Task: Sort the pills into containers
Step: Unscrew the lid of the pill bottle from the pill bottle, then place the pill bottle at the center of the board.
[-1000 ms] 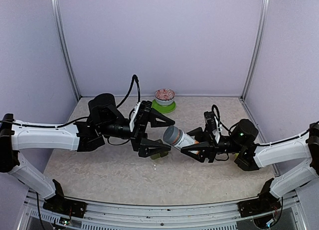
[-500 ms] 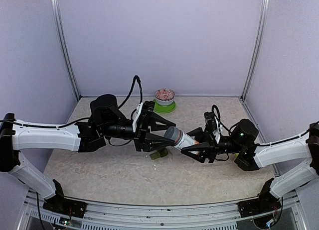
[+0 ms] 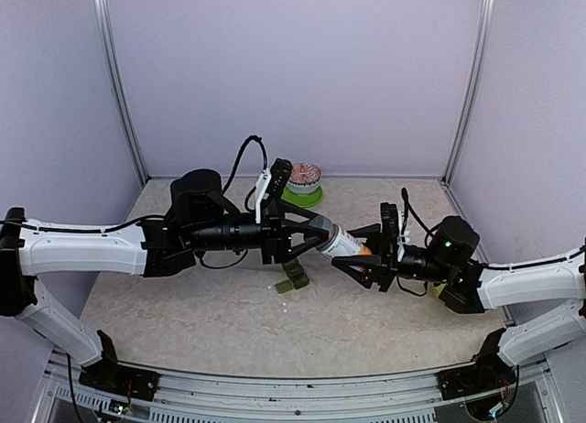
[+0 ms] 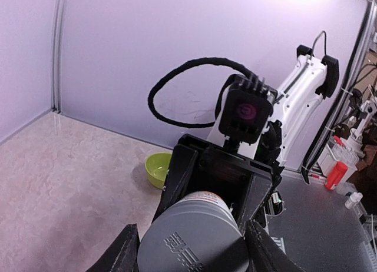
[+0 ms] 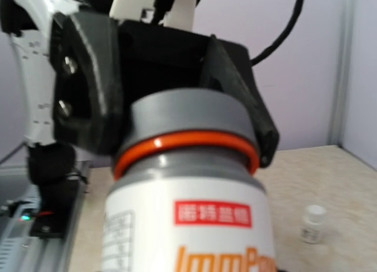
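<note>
Crucially, left claw (image 3: 316,235) clamped the cap (image 5: 187,116), right claw (image 3: 364,261) the bottle (image 3: 343,244). A jerky twist risked pills missing the containers (image 3: 295,276) beneath them.

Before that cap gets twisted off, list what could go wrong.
1. The bottle lies nearly level in mid-air, with the left gripper clamped on its grey cap. If the cap comes off at this angle, the contents may spill across the table and miss the small container strip.
2. The right gripper holds the bottle near its base only, so twisting could make it slip or turn in the grip.
</note>
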Available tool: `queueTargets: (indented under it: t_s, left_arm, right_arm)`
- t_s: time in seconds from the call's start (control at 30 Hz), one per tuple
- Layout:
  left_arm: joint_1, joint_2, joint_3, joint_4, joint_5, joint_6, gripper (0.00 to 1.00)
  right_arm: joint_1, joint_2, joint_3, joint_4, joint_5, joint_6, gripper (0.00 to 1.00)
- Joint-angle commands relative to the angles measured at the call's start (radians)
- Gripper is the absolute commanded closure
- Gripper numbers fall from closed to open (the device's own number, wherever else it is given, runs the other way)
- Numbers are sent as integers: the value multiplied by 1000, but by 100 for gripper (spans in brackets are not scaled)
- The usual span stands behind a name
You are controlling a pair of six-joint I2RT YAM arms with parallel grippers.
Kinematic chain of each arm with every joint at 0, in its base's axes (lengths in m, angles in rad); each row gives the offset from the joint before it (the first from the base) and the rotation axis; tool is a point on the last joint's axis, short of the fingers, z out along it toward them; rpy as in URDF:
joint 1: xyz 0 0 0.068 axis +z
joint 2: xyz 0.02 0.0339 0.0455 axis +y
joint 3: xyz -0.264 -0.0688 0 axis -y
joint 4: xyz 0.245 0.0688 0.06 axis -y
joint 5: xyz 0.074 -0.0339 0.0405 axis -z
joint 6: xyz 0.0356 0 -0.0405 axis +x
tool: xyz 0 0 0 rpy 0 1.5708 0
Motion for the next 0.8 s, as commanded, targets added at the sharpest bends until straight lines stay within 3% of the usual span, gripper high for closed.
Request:
queueTargets:
  t_s: [0.0,0.27,0.77]
  left_arm:
    - [37,-29,53,-30,-102,-197,56]
    - [69,-68,52,-55,-117,-282,55]
    - [156,-91,-123,-237,-372,-187,55]
  right_arm:
    - [-3,-49,7,-36,75,-116,75]
    - [-2,-65,-18,-41,110,-141,75]
    - [-2,-90,-40,-46,117,-113,75]
